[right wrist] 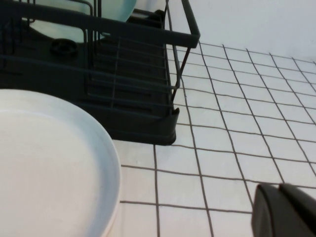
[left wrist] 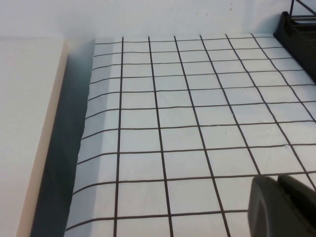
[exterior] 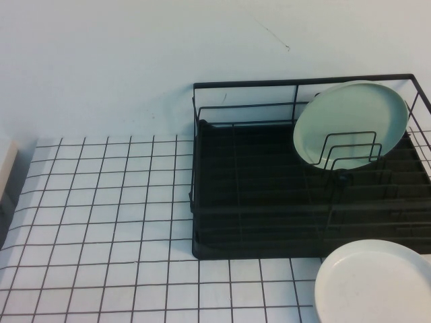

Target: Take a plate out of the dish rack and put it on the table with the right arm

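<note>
Plain pale wall [exterior: 135, 60], beige counter edge [left wrist: 29, 123]

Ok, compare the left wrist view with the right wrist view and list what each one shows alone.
Left wrist only: a pale board beside the table, and the left gripper low over bare squares.
Right wrist only: the off-white plate lying flat on the table, a greener plate standing in the rack, and the right gripper, shut.
Both: the gridded table and the black dish rack.

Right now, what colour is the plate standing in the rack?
Pale mint green plate, clearest in the high view.
</note>
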Controlling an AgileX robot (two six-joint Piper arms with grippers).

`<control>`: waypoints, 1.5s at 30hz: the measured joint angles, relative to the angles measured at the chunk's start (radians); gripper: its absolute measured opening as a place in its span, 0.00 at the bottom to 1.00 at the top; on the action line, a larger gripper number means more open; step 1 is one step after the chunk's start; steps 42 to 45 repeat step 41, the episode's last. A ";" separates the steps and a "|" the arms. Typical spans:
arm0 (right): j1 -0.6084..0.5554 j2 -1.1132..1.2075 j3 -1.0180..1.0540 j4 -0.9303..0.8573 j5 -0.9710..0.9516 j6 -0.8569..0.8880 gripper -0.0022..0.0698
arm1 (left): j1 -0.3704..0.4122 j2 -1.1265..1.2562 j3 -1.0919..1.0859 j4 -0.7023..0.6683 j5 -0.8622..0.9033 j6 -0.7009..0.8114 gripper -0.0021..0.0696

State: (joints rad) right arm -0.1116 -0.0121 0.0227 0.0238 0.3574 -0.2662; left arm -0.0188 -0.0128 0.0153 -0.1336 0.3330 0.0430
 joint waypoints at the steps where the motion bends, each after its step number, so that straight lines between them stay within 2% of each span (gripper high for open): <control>1: 0.000 0.000 0.000 -0.001 0.000 0.003 0.03 | 0.000 0.000 0.000 0.000 0.000 0.000 0.02; 10: 0.000 0.000 0.000 -0.005 0.000 0.023 0.03 | 0.000 0.000 0.000 0.000 0.000 0.003 0.02; 19: 0.020 0.000 0.000 -0.007 0.000 0.144 0.03 | 0.000 0.000 0.000 0.000 0.000 0.003 0.02; 45: 0.040 0.000 0.000 -0.011 0.000 0.103 0.03 | 0.000 0.000 0.000 0.000 0.000 0.003 0.02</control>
